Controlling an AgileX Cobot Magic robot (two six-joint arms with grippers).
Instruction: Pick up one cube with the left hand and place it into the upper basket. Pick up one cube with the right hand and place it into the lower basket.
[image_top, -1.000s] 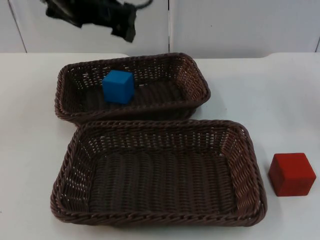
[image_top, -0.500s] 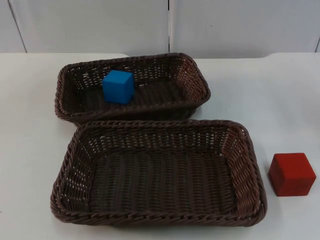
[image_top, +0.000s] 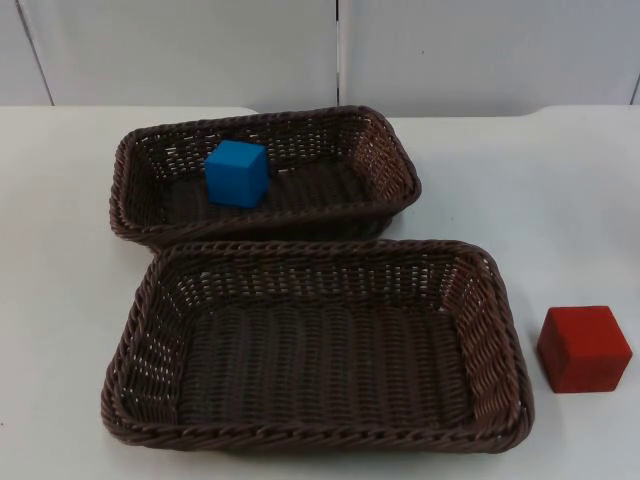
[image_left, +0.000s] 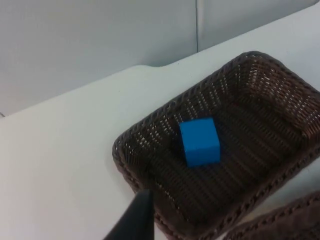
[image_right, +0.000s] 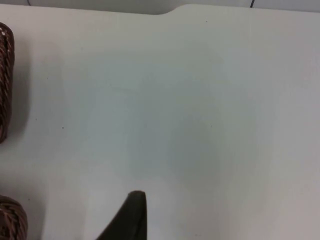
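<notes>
Blue cube (image_top: 237, 173) lies in upper basket (image_top: 395, 160), that half apparently done. Red cube (image_top: 583, 348) sits on table (image_top: 520, 190) beside lower basket (image_top: 497, 330), awaiting right gripper. Finger spread of either gripper: cannot tell.

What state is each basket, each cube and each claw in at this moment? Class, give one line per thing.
Upper basket: upright, holds the blue cube.
Blue cube: resting inside the upper basket, towards its left half.
Lower basket: upright, nothing in it.
Red cube: on the table, right of the lower basket, not picked up.
Left claw: raised well away from the upper basket, holding nothing.
Right claw: over bare table, holding nothing.
</notes>
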